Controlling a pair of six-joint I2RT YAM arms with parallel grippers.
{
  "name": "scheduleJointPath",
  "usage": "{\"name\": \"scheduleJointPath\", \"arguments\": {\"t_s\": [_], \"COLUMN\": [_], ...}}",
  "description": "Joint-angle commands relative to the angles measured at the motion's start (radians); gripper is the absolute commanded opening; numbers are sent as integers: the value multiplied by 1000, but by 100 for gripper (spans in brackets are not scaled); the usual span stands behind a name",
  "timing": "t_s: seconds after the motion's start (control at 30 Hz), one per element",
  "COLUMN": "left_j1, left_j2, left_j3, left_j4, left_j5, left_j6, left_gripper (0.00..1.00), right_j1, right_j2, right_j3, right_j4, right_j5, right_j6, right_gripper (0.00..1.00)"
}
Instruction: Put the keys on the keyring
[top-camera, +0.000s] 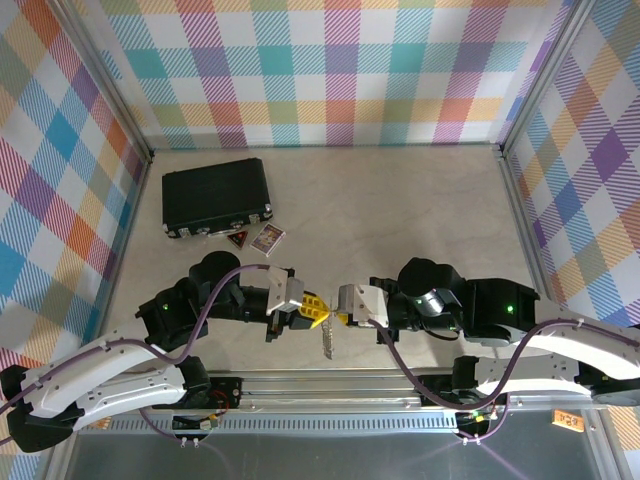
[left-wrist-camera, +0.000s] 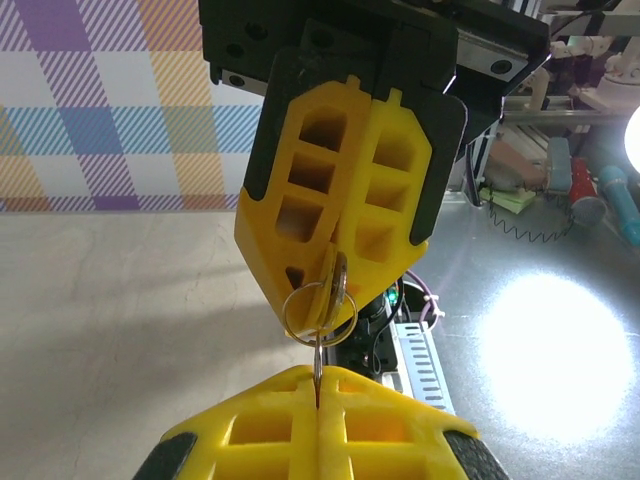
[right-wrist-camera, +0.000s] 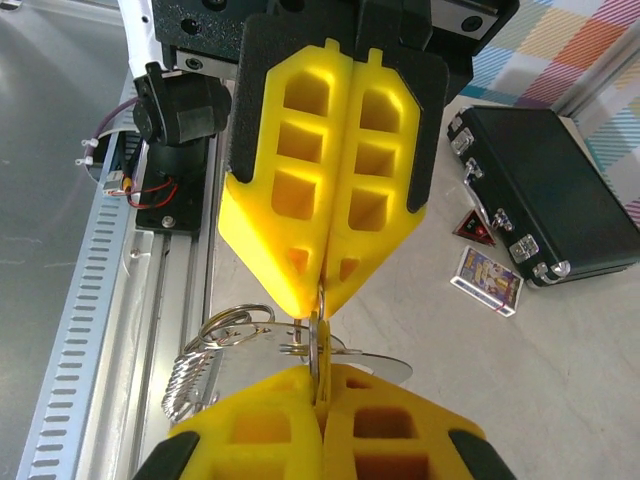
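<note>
Two pincers meet tip to tip over the near middle of the desk (top-camera: 400, 210) in the top view. The left pincer (top-camera: 314, 308) and right pincer (top-camera: 342, 312) are both squeezed tight, and the keyring (top-camera: 327, 342) dangles from between them toward the rail. A black case (top-camera: 217, 197) and two cards (top-camera: 267, 238) lie close together on the far left.

From the left wrist, that arm's own yellow tips are closed on a thin metal strip seen edge-on (left-wrist-camera: 317, 382). I take this strip for the key, though its head is hidden. Opposite, the right pincer's tips clamp a small round loop (left-wrist-camera: 293, 330) that hangs in front of them.

From the right wrist, its own tips grip a ring at the centre. The keyring's loops and coiled fringe (right-wrist-camera: 192, 378) spill out toward the rail side, and a flat silver blade (right-wrist-camera: 385, 368) juts the other way.

My reading is that the threading step is under way, with one arm steadying the ring and the other feeding the key. Whether the key's hole is already on the wire cannot be told. The next move likely calls for the left pincer to open and let go while the other arm keeps a firm hold. Too much pull could drag the metal out of either pincer.
</note>
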Motion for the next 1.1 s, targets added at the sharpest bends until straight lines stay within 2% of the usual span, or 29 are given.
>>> {"name": "scheduleJointPath", "arguments": {"t_s": [0.0,0.4,0.47,0.5,0.7,0.73,0.8,0.87,0.97,1.07], "left_j1": [1,1,1,1,1,1,1,1,1,1], "left_j2": [3,-6,-12,-15,-39,-42,-43,-43,-47,-60], "left_j3": [20,-9,-17,-19,-47,-52,-55,-61,-67,-78], "left_j4": [-31,15,20,23,53,57,54,51,53,63], "left_j5": [-25,-61,-68,-75,-150,-178,-221,-252,-267,-284], "left_j6": [20,1,-3,-5,-31,-37,-43,-47,-55,-63], "left_gripper": [0,0,3,6,43,51,75,90,99,100], "right_j1": [8,8,9,8,8,8,8,8,8,8], "right_j2": [-21,12,11,11,22,24,31,38,44,52], "right_j3": [44,73,73,73,89,91,91,94,96,96], "right_j4": [63,35,40,42,26,20,8,-4,-13,-18], "right_j5": [56,148,151,155,209,220,239,262,289,309], "right_j6": [-19,-10,-9,-9,2,5,12,24,36,46], "right_gripper": [0,0,0,0,0,0,0,0,0,0]}}
